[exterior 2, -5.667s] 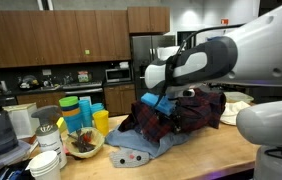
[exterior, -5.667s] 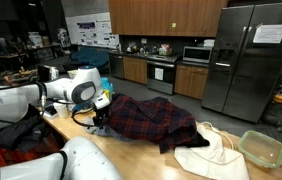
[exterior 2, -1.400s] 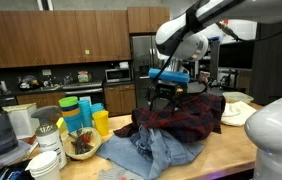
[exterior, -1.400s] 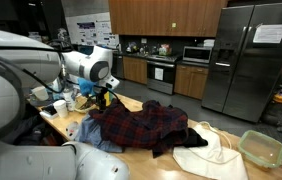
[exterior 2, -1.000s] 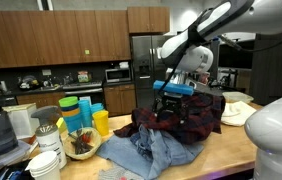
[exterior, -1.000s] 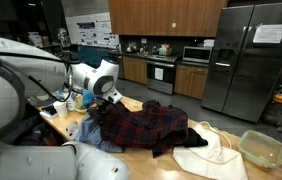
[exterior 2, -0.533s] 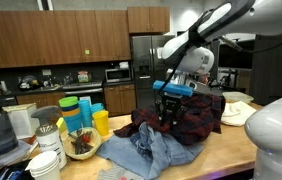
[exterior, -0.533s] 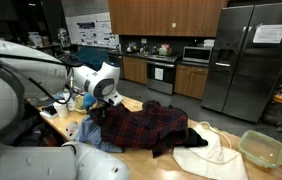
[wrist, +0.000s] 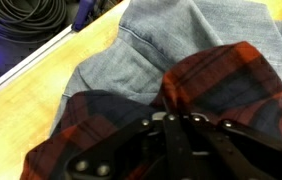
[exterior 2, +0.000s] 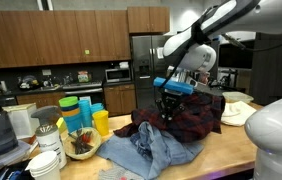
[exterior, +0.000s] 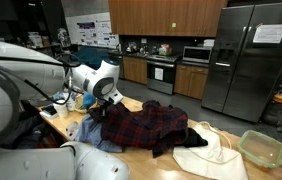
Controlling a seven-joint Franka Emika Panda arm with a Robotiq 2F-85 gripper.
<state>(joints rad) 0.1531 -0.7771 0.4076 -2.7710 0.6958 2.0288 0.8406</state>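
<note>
Red plaid shirt [exterior 2: 199, 112] now pinched by gripper [exterior 2: 167, 117].

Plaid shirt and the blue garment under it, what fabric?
The plaid shirt: soft woven cloth, likely flannel, matte; red-navy checks, limp folds. The blue garment: likely denim, matte; faded blue, a stitched seam shows.

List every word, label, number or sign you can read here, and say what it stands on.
Nothing here is legible.
On the wall posters: print too small to read.
On the paper sheet stuck to the fridge: blurred, unreadable.
On the plaid shirt and the jeans: no label or print shows.
</note>
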